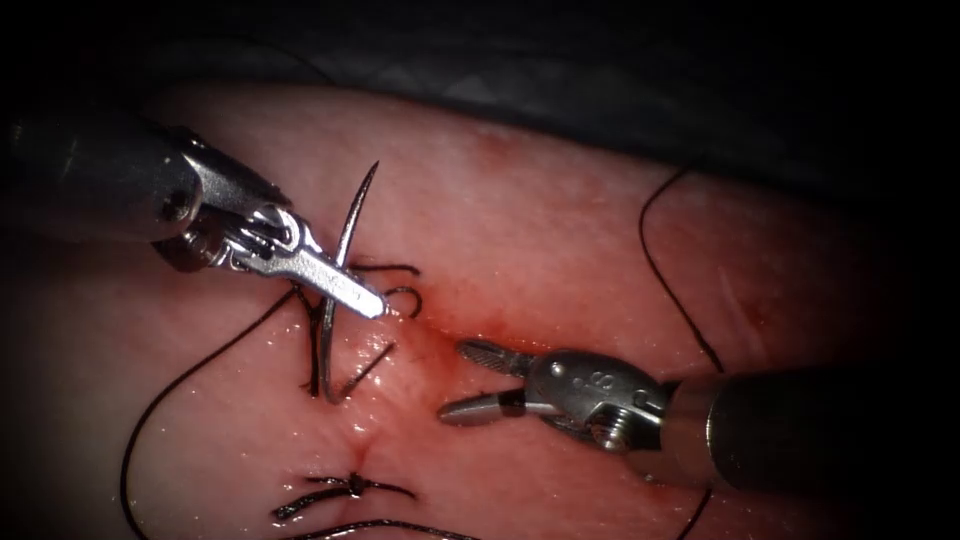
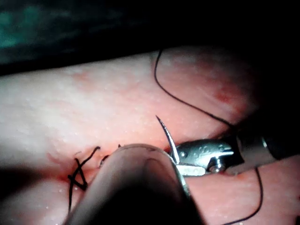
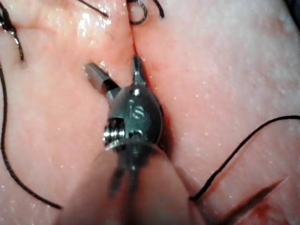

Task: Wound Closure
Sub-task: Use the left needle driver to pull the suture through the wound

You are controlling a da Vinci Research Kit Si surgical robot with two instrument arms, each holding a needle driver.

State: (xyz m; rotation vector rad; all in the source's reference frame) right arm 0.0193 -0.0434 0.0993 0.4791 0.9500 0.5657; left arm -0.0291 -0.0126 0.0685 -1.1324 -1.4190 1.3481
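My left tool comes in from the upper left, shut on the curved needle about midway along its curve. The needle stands upright just left of the cut, its sharp tip free in the air. Its lower end reaches the tissue among dark stitch thread; I cannot tell whether it is in the tissue. My right tool lies at the cut's right edge, jaws open, holding nothing. The left wrist view has the needle in front of the right tool. The right wrist view has the right tool open over the cut.
A tied stitch crosses the cut nearer the camera, and another sits by the left jaws. Long black thread loops over the tissue on the right; more thread trails left. Red fluid wets the cut. Dark drape lies behind.
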